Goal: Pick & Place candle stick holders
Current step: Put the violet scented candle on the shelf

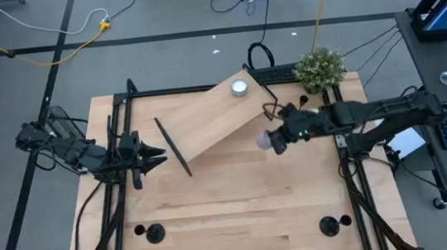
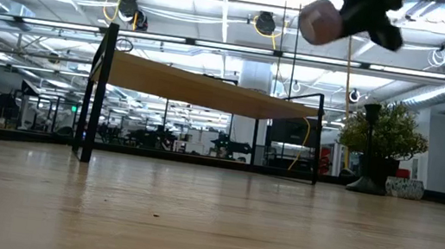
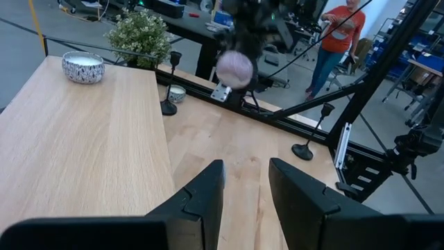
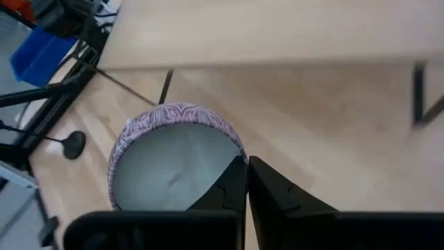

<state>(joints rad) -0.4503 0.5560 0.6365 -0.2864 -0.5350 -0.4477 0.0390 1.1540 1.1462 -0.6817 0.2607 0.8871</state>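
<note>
Matte black holders: I count two candle stick holders from the left wrist camera, each a round disc base, a thin upright stem and a tiny cup on top.
Holder by the plant: the first holder (image 3: 168, 105) stands upright on the worktop (image 1: 239, 198), near the potted plant (image 3: 141, 36) and just beside a small tealight (image 3: 177, 94).
Holder by the rail: the second holder (image 3: 304, 148) stands upright near the black frame rail at the worktop's right edge, well apart from the first.
Front edge: from overhead I see one more black disc, at the front left (image 1: 153, 231); I cannot make out its stem from above.
Right pincer: the right pincer (image 4: 246, 182) is clamped on the rim of a round candle with a purple patterned wall (image 4: 170, 160), held in the air above the worktop, in front of the raised wooden shelf (image 1: 218, 117).
Left pincer: the left pincer (image 3: 244, 189) hangs over the left side of the worktop with its fingers apart and nothing between them.
Shelf: a patterned candle bowl (image 3: 83, 67) sits on its top, towards the back.
Beyond the worktop: a person in an orange shirt (image 3: 340, 28) stands in the room.
</note>
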